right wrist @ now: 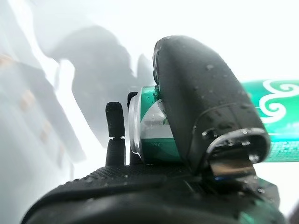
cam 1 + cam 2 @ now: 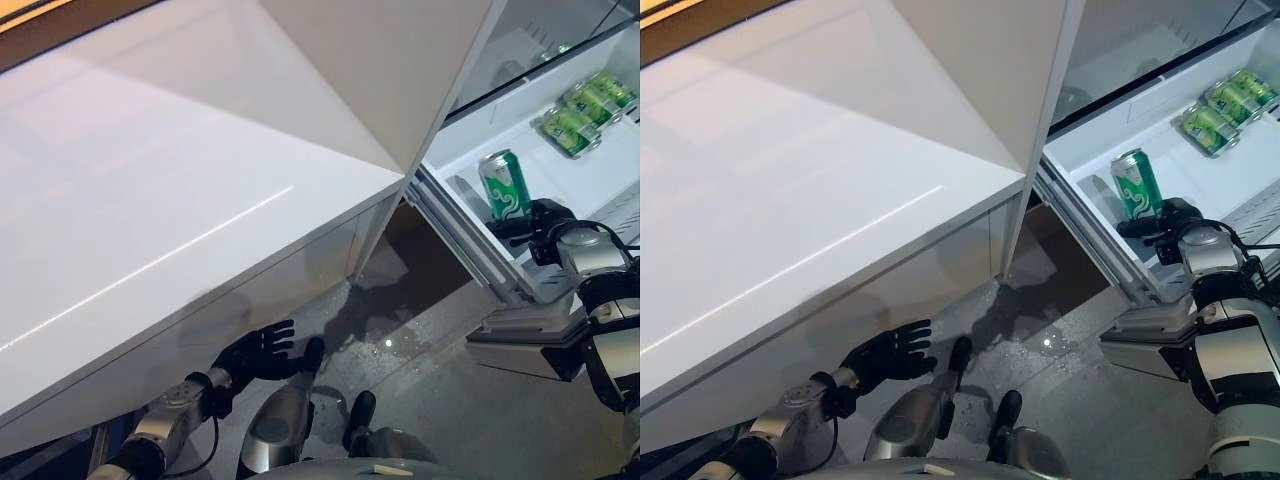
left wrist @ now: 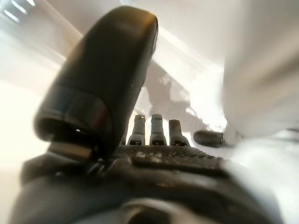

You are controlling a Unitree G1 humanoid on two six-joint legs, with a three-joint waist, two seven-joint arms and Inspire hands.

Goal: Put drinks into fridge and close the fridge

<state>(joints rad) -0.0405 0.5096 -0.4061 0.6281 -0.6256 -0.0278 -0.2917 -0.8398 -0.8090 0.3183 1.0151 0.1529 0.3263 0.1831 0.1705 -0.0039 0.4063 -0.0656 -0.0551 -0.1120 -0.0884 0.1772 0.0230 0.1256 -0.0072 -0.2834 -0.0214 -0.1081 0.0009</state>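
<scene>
Green and silver, the can (image 2: 505,184) is held over the open fridge drawer, near the drawer's front edge, with the robot's right hand (image 2: 545,228) closed around its lower part. From the right wrist view the thumb (image 1: 205,107) lies curled across the can's side and a finger (image 1: 114,122) shows on the far side of it, so the can (image 1: 154,126) is pinched between them, the thumb beaded with small drops. Deeper in the same drawer, well apart from the held can, a cluster of green cans (image 2: 588,112) lies on its side, and another green can (image 2: 556,50) shows dimly behind the glass shelf (image 2: 530,65) above. A white countertop fills most of the scene to the robot's left, its lower edge hanging over a grey speckled floor (image 2: 420,340). Down below that countertop the left hand (image 2: 258,352) hovers with its fingers (image 2: 281,333) spread and straight, holding nothing; in the left wrist view the thumb (image 3: 105,79) stands up clear of the row of fingers (image 3: 156,128), with the floor and part of the robot's own leg beyond them.
</scene>
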